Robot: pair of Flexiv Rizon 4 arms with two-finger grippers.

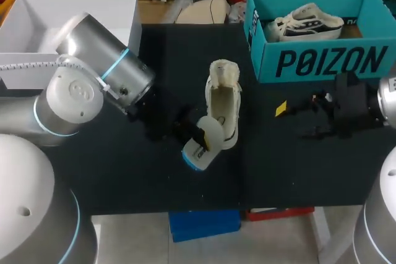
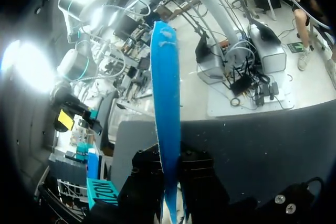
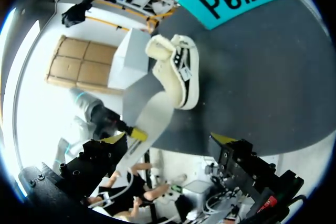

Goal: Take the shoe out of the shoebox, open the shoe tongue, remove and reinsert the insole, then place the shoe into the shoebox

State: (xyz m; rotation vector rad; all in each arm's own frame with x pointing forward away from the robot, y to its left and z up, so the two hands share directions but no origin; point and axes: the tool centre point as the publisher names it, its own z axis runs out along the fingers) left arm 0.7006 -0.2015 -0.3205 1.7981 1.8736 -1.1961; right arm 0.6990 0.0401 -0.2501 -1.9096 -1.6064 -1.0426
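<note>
A cream shoe (image 1: 224, 100) with a fleecy lining lies on the black table (image 1: 124, 171), its heel toward the near side. Its insole (image 1: 204, 146), white on top and blue underneath, is out of the shoe, above its near end. My left gripper (image 1: 193, 133) is shut on the insole. In the left wrist view the blue insole (image 2: 165, 108) stands edge-on between the dark fingers (image 2: 197, 182). My right gripper (image 1: 291, 120) hangs open to the right of the shoe, holding nothing. From the right wrist the shoe (image 3: 176, 72) and insole (image 3: 152, 114) lie ahead of the spread fingers (image 3: 113, 139).
The teal shoebox (image 1: 322, 60) stands at the back right with a second, black-and-white shoe (image 1: 306, 23) inside. A white open box (image 1: 117, 10) sits at the back left, partly behind my left arm. Bare black table lies between shoe and right gripper.
</note>
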